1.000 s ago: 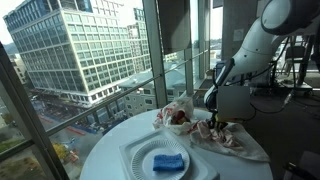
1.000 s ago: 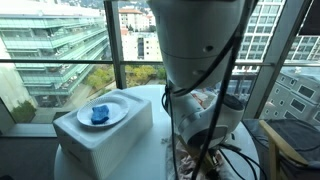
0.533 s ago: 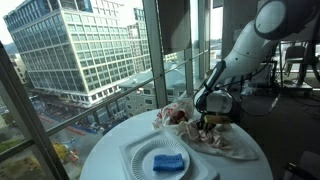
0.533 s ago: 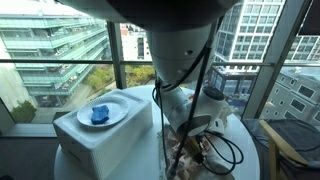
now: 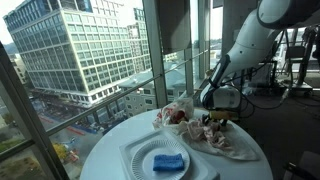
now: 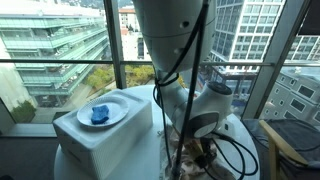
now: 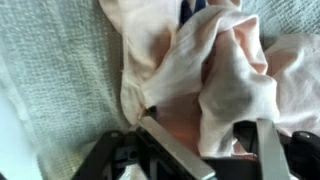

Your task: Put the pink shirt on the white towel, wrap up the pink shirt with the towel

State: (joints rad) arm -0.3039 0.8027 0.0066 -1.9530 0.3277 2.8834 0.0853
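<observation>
Pink shirt (image 7: 220,70) lies crumpled on the white towel (image 7: 55,80), directly under the tool (image 7: 205,135). Tool jaws stand apart, astride a fold of pink fabric, gripping nothing. Towel spreads past the shirt on the table (image 5: 110,150). Red-and-white plastic bag (image 5: 175,115) sits just beside the tool.

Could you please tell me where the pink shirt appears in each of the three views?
In an exterior view: the pink shirt lies right of centre, on the white towel.
In an exterior view: the pink shirt is partly visible at the bottom, under the gripper.
Wrist view: it fills the middle, with the towel at left.
Shared landmark: the gripper, open over the shirt.
</observation>
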